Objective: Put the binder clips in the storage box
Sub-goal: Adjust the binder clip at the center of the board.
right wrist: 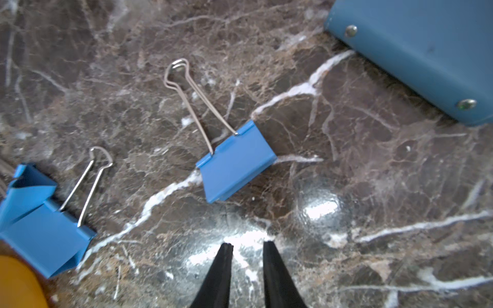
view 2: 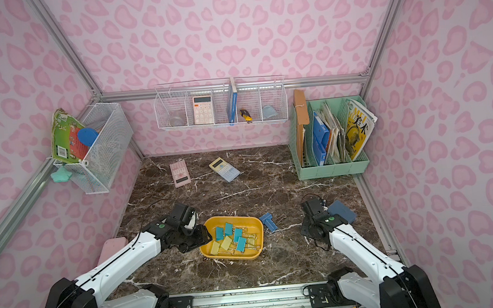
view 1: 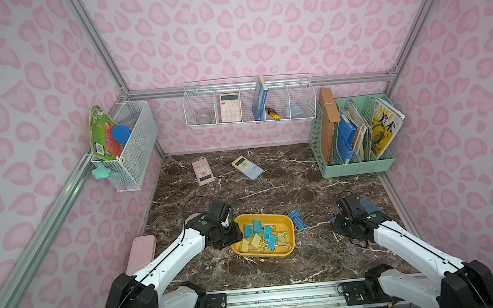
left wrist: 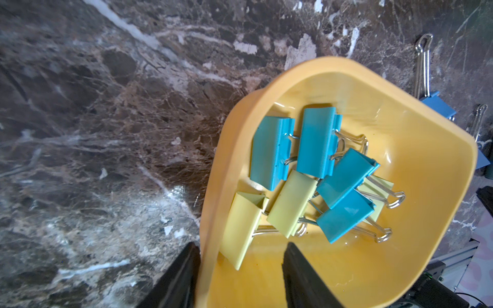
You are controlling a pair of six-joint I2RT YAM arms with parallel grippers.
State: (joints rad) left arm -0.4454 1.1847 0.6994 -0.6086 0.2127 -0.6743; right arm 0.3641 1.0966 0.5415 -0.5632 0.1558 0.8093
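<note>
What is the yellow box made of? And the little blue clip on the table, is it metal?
The storage box looks like smooth, slightly glossy plastic: rounded moulded rim, soft reflections. The blue binder clip seems to be thin folded sheet metal with a matte painted coat; its crisp creases suggest that. Its wire handles look like bare shiny steel.

Mock office booth: calculators (view 1: 230,108), file organizer (view 1: 357,164)

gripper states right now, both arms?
Left gripper: half open, straddling the storage box wall, one finger inside, one outside.
Right gripper: jaws narrowly apart, holding nothing, above bare tabletop near a blue binder clip.
</note>
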